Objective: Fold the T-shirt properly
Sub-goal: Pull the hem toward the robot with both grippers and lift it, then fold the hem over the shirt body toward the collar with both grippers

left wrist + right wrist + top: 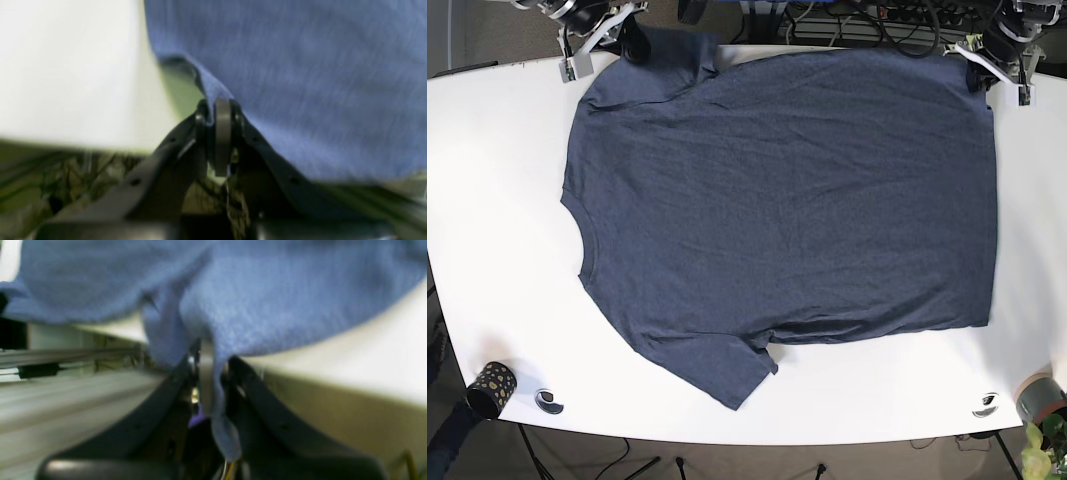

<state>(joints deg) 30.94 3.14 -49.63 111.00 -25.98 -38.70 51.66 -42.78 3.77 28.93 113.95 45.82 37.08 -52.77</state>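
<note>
Two hands, left hand point(218, 113), right hand point(208, 363), each pinching one T-shirt point(787, 200).

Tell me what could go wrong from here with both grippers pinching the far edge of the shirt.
The right gripper holds only a bunched fold of the T-shirt near the sleeve, so it may slip out when lifted. The left gripper pinches just the hem corner, so uneven pulling could skew the fold. Both grips sit at the table edge, where fabric could drop off.
</note>
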